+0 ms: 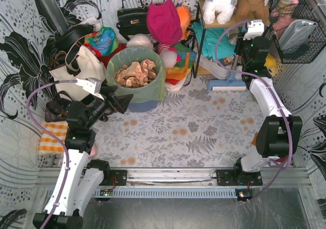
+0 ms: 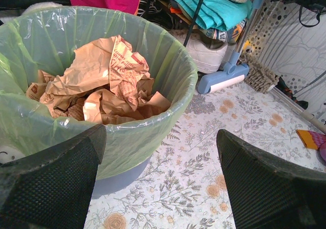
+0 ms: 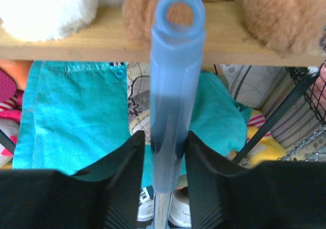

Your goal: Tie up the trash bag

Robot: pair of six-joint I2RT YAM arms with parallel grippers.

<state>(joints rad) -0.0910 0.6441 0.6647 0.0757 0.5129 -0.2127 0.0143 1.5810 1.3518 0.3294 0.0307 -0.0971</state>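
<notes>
Trash bag (image 2: 153, 132) near left jaws (spread)

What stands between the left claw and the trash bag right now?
Nothing visible. The open left claw faces the rim of the trash bag across bare floral mat. The right claw is off at the shelf, closed on a blue handle, clear of that path.

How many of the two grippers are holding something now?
1. The right gripper is shut on a blue handle below the shelf; the left gripper stands open, empty, beside the trash bag.
</notes>
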